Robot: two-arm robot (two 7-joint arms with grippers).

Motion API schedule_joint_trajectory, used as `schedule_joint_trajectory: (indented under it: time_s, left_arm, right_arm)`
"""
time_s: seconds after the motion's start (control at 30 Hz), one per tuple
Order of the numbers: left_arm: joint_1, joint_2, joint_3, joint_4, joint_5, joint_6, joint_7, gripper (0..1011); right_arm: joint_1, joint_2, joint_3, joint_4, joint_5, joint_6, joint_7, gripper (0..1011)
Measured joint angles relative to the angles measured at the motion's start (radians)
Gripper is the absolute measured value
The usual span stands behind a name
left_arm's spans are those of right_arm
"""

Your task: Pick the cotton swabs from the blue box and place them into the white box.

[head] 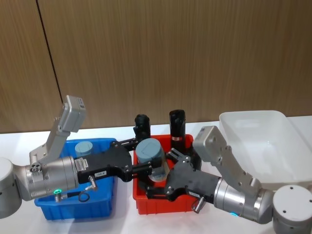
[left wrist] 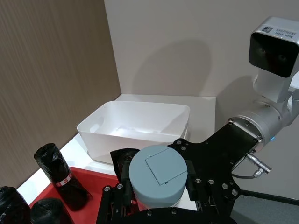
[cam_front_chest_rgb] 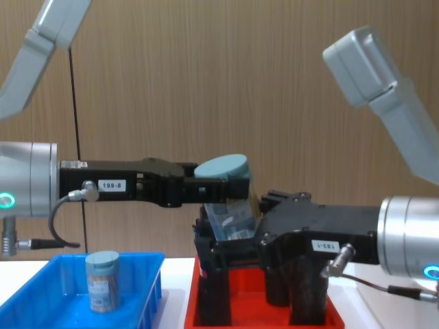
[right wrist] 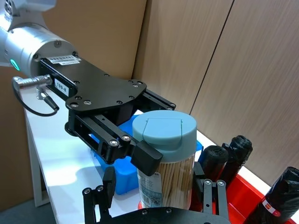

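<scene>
My left gripper (cam_front_chest_rgb: 221, 188) is wearing a tag (cam_front_chest_rgb: 112, 185) reading 199-8. My right gripper (cam_front_chest_rgb: 223, 236) is wearing a sticker (cam_front_chest_rgb: 322, 245) reading 183-1.

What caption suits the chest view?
Left gripper holds a cotton swab jar above the red tray, right gripper open-jawed around its base; a second jar stands in the blue box.

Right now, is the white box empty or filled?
Empty: the white box has a bare inner floor and bare walls.
</scene>
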Motion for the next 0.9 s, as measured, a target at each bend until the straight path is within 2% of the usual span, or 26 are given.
schedule_joint_trajectory:
  time_s: [0.6, 0.9]
  left_arm:
    - [0.000, 0.000, 0.000, 0.000, 0.000, 0.000, 0.000, 659]
    - [0.000, 0.000, 0.000, 0.000, 0.000, 0.000, 0.000, 659]
  right_arm:
    - [0.022, -0.014, -0.011, 0.032, -0.027, -0.003, -0.026, 998]
    - [0.025, -0.010, -0.011, 0.030, -0.027, 0.000, -0.029, 745]
